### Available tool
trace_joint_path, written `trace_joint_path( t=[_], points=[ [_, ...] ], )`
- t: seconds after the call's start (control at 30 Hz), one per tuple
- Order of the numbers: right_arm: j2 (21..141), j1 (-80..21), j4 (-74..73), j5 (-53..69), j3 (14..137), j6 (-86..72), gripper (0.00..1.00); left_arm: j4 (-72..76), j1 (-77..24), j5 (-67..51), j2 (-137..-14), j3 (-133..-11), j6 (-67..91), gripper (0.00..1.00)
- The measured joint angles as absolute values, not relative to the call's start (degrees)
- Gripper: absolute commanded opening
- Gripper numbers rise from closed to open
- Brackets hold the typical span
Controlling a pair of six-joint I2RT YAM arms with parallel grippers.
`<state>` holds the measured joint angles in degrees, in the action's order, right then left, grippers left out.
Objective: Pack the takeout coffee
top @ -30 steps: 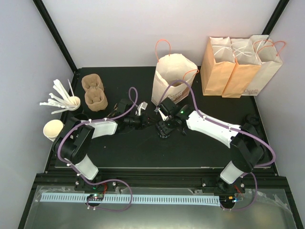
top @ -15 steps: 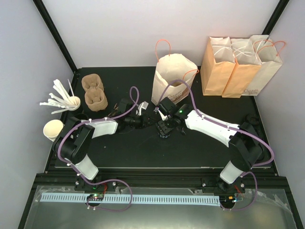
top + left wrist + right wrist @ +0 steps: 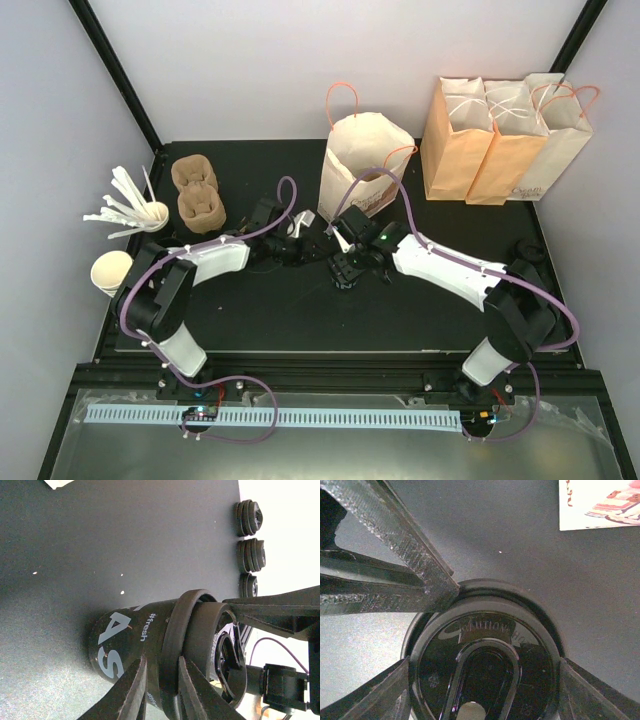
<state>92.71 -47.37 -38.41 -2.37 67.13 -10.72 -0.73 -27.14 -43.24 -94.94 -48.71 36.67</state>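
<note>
**Two claws on one cup: top view and both wrist views.** The coffee cup (image 3: 125, 640), black with its lid (image 3: 520, 615) seated, stands upright near the middle of the table (image 3: 420, 310), not yet in any bag. The right claw (image 3: 485, 670) comes in from 3 o'clock. Its jaws are set wide and pressed against opposite sides of the cup at lid height. The left claw (image 3: 161, 666) reaches in from 10 o'clock, its jaws almost closed and apparently pinching the lid's rim edge-on. The open bag (image 3: 362, 160) stands just beyond the cup at 12 o'clock. Three more bags (image 3: 500, 140) stand in a row at 2 o'clock.

**Hazards, as judged.**
- (a) Both claws bear high on the cup. A lift led by the left claw alone could pop the lid off, leaving the cup behind or spilling its contents.
- (b) If one arm moves before the other has let go, the cup is levered sideways and may tip.
- (c) A harder squeeze from the right claw could buckle the paper rim and loosen the lid's seal.
- (d) The bag is tall, light and unsupported. A cup or wrist brushing its mouth could push it over or fold it shut.
- (e) The arms crowd together at the cup, so a careless retreat risks a knock.
</note>
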Motion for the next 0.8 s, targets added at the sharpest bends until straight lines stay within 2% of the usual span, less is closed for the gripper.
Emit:
trace_joint_path(
  t=[0.37,0.8],
  points=[
    [92.6,-47.1,-38.5,-2.0,66.9,-10.4,0.60,-6.4,-27.3,-43.2,-95.8,-51.7,34.2,0.20],
    [93.4,-50.7,-40.5,-8.4,67.6,-14.4,0.60,1.2,-28.0,-43.3,-96.0,-47.4,36.8,0.20]
  ],
)
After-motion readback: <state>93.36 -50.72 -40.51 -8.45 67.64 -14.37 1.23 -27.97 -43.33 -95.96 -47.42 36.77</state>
